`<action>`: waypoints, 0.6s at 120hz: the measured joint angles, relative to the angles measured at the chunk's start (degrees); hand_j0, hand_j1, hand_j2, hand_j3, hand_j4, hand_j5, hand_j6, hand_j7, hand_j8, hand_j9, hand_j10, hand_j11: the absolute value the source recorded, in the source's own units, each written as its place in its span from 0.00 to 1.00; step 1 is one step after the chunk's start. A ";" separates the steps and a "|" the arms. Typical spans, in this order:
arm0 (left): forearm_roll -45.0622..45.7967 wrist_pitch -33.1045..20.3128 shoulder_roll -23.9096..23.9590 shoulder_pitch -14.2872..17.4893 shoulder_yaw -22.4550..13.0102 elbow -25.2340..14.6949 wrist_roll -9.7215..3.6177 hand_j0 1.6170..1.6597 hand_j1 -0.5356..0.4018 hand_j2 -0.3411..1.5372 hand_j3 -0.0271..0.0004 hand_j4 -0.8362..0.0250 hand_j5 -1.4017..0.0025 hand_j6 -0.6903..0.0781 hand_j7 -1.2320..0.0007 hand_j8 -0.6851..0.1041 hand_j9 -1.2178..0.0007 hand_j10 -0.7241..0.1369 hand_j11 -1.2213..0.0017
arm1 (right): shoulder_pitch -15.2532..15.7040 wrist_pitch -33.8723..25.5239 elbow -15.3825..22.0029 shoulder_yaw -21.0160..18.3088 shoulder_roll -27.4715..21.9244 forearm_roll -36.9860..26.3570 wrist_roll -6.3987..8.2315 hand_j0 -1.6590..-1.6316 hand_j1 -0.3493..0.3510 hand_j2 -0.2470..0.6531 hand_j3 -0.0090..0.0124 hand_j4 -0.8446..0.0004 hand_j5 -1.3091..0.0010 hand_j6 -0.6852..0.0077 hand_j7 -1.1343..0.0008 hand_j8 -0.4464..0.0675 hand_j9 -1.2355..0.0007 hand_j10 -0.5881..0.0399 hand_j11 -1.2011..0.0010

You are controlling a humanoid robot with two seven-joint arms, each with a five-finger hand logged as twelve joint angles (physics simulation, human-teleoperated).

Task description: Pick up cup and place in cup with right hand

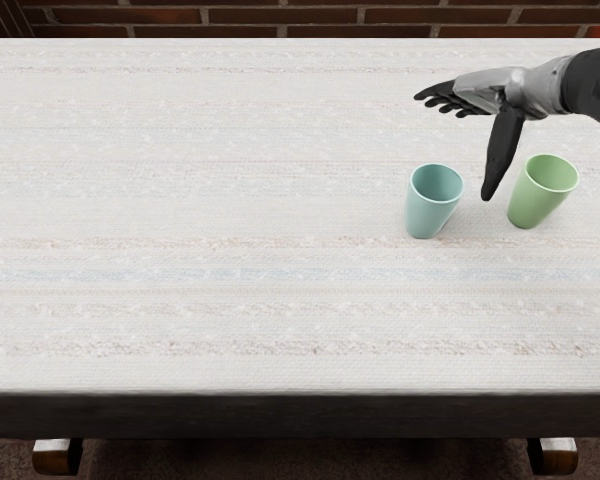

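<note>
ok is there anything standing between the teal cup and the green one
No other object stands between the teal cup and the green cup. Only the thumb of the open right hand dips toward that gap as pictured; its height can't be told from this one view.

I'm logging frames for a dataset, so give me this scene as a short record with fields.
cups: two, standing apart
left cup: blue-green cup, upright
right cup: green cup, upright
right hand: open, holding nothing, thumb extended toward the gap between the cups
left hand: not in view
surface: table with pale striped covering
task state: cups not nested
</note>
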State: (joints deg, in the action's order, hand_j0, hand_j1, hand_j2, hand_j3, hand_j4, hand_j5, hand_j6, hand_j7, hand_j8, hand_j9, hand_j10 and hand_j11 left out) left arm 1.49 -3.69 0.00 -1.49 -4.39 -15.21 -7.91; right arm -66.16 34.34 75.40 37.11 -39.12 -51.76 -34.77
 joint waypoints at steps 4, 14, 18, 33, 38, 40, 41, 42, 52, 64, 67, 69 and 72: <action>0.00 0.00 0.00 0.00 0.00 0.00 0.00 0.96 0.94 0.18 0.98 0.97 1.00 0.90 1.00 0.87 1.00 0.84 1.00 | -0.17 -1.08 -0.02 -1.52 1.84 -2.95 -0.06 0.04 0.04 0.27 0.42 0.97 0.97 0.95 0.97 0.82 0.97 0.89 0.97; 0.00 0.00 0.00 0.00 0.00 0.00 0.00 0.96 0.94 0.18 0.98 0.97 1.00 0.90 1.00 0.87 1.00 0.84 1.00 | -0.27 -4.16 -0.05 -4.24 4.94 -8.42 -0.16 0.04 0.08 0.27 0.42 0.94 0.95 0.92 0.95 0.78 0.95 0.86 0.95; -0.01 0.00 0.00 0.00 0.00 0.00 0.00 0.96 0.94 0.18 0.98 0.97 1.00 0.90 1.00 0.87 1.00 0.84 1.00 | -0.21 -5.49 -0.06 -5.14 5.68 -9.77 -0.18 0.04 0.10 0.26 0.42 0.92 0.94 0.90 0.93 0.74 0.93 0.84 0.93; -0.01 0.00 0.00 0.00 0.00 0.00 0.00 0.96 0.94 0.18 0.99 0.97 1.00 0.90 1.00 0.87 1.00 0.84 1.00 | 0.05 -11.04 -0.08 -8.51 7.71 -12.29 -0.22 0.04 0.17 0.25 0.42 0.88 0.90 0.84 0.88 0.67 0.89 0.77 0.89; -0.02 0.00 0.00 0.00 0.00 0.00 0.00 0.96 0.94 0.18 0.99 0.97 1.00 0.90 1.00 0.87 1.00 0.84 1.00 | 0.10 -12.17 -0.03 -9.34 7.98 -12.65 -0.22 0.04 0.18 0.25 0.42 0.87 0.89 0.83 0.88 0.65 0.89 0.76 0.88; -0.02 0.00 0.00 0.00 0.00 0.00 0.00 0.96 0.94 0.18 0.99 0.97 1.00 0.90 1.00 0.87 1.00 0.84 1.00 | 0.14 -12.51 0.00 -9.60 8.04 -12.76 -0.22 0.04 0.19 0.25 0.42 0.87 0.89 0.83 0.87 0.65 0.88 0.76 0.88; -0.01 0.00 0.00 0.00 0.00 0.00 0.00 0.96 0.94 0.18 0.99 0.97 1.00 0.90 1.00 0.87 1.00 0.84 1.00 | 0.17 -12.66 0.02 -9.71 8.05 -12.81 -0.22 0.04 0.19 0.25 0.42 0.87 0.89 0.82 0.87 0.65 0.88 0.76 0.88; -0.01 0.00 0.00 0.00 0.00 0.00 0.00 0.96 0.94 0.18 0.99 0.97 1.00 0.90 1.00 0.87 1.00 0.84 1.00 | 0.22 -12.79 0.04 -9.82 8.06 -12.85 -0.23 0.04 0.19 0.25 0.42 0.87 0.89 0.82 0.87 0.65 0.88 0.76 0.88; -0.01 0.00 0.00 0.00 0.00 0.00 0.00 0.96 0.94 0.18 0.99 0.97 1.00 0.90 1.00 0.87 1.00 0.84 1.00 | 0.66 -13.65 0.69 -10.54 8.08 -13.13 -0.23 0.04 0.19 0.25 0.42 0.87 0.89 0.83 0.87 0.65 0.88 0.76 0.88; -0.01 0.00 0.00 0.00 0.00 0.00 0.00 0.96 0.94 0.18 0.99 0.97 1.00 0.90 1.00 0.87 1.00 0.84 1.00 | 1.67 -15.43 1.06 -10.99 7.87 -13.30 -0.23 0.04 0.19 0.25 0.42 0.86 0.89 0.82 0.87 0.64 0.88 0.75 0.88; -0.01 0.00 0.00 0.00 0.00 0.00 0.00 0.96 0.94 0.18 0.99 0.97 1.00 0.90 1.00 0.87 1.00 0.84 1.00 | 2.18 -16.23 1.10 -11.07 7.78 -13.33 -0.23 0.04 0.19 0.25 0.42 0.86 0.89 0.82 0.87 0.64 0.88 0.75 0.88; 0.00 0.00 0.00 0.00 0.00 0.00 0.00 0.96 0.94 0.18 0.99 0.97 1.00 0.90 1.00 0.87 1.00 0.84 1.00 | 2.50 -16.79 1.12 -11.11 7.69 -13.34 -0.23 0.04 0.19 0.25 0.42 0.86 0.89 0.82 0.87 0.64 0.88 0.75 0.88; 0.00 0.00 0.00 0.00 0.00 0.00 0.00 0.96 0.94 0.18 0.99 0.97 1.00 0.90 1.00 0.87 1.00 0.84 1.00 | 2.97 -17.70 1.15 -11.16 7.56 -13.38 -0.23 0.04 0.20 0.25 0.42 0.86 0.89 0.82 0.87 0.64 0.88 0.75 0.88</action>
State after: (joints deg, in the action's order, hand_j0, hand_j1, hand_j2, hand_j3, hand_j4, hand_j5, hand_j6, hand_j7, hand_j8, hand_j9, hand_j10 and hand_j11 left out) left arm 1.48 -3.69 0.00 -1.49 -4.39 -15.21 -7.91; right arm -63.18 16.64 76.55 25.95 -31.56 -65.14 -35.00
